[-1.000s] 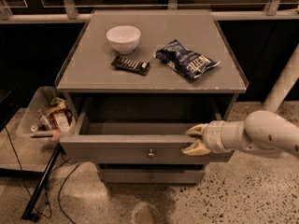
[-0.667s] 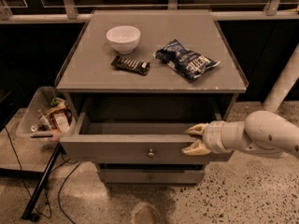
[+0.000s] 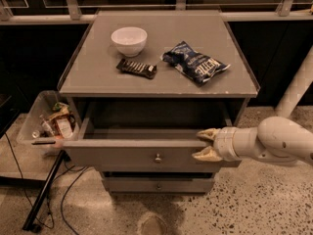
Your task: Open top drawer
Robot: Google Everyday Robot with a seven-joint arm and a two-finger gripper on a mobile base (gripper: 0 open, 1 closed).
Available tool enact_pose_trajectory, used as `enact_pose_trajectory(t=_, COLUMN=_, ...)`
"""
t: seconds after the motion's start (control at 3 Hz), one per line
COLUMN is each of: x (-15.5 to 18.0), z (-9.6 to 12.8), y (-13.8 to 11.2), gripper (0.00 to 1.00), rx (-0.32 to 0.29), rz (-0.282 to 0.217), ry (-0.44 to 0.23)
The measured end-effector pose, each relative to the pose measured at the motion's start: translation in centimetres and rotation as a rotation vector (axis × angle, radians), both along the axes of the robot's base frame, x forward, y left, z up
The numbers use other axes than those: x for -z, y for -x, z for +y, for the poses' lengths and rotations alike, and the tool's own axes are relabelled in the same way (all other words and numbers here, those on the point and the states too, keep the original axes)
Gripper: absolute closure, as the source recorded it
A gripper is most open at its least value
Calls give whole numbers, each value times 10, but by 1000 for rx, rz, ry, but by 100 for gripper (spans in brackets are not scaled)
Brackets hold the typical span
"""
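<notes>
The top drawer (image 3: 132, 153) of the grey cabinet stands pulled out towards the camera, its wide grey front showing a small round metal knob (image 3: 158, 157) at centre and its shallow box open behind. My gripper (image 3: 207, 145) comes in from the right on a white arm (image 3: 274, 141). Its two cream fingers (image 3: 208, 133) straddle the right end of the drawer front, one at the top edge and one (image 3: 207, 154) against the front face.
On the cabinet top (image 3: 98, 77) sit a white bowl (image 3: 129, 40), a dark snack bar (image 3: 137, 68) and a blue chip bag (image 3: 195, 62). A lower drawer (image 3: 157, 185) is closed. A clear bin of clutter (image 3: 49, 124) stands at the left, with a black pole and cables on the floor.
</notes>
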State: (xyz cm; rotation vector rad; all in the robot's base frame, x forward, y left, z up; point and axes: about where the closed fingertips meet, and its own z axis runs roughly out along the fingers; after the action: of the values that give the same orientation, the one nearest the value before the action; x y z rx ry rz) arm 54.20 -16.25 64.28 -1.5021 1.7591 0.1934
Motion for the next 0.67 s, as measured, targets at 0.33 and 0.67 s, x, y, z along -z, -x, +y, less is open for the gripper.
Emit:
enact_pose_trajectory(t=0.33, x=0, z=-5, y=14, gripper=84, rx=1, rz=-2, ry=12)
enact_pose_trajectory(t=0.67, x=-2, z=-5, y=15, gripper=100, rx=2, rz=-2, ry=12)
